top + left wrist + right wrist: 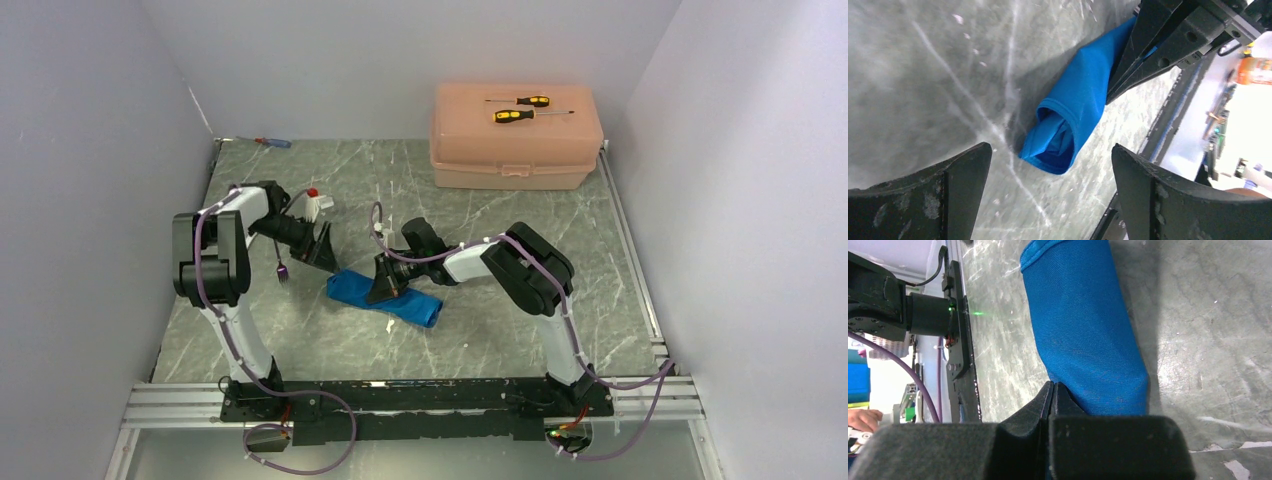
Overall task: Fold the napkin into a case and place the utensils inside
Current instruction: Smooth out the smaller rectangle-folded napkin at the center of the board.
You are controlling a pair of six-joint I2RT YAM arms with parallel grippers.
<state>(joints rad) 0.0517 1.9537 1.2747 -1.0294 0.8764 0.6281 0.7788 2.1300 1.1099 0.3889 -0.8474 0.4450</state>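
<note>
At table's middle, R gripper (1052,390) is clamped tight, tips pressing on the napkin (350,288). L gripper (1050,152) hangs just beside its open end, jaws spread wide, holding nothing. Cloth's rolled into a slim pouch, so case looks approx done. Purple fork (281,270) lies outside by L arm, so utensils aren't in yet.

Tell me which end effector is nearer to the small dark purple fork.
Left. The left end effector, open, is just beside the fork; the right end effector, shut, is farther away, on the bright blue cloth napkin.
</note>
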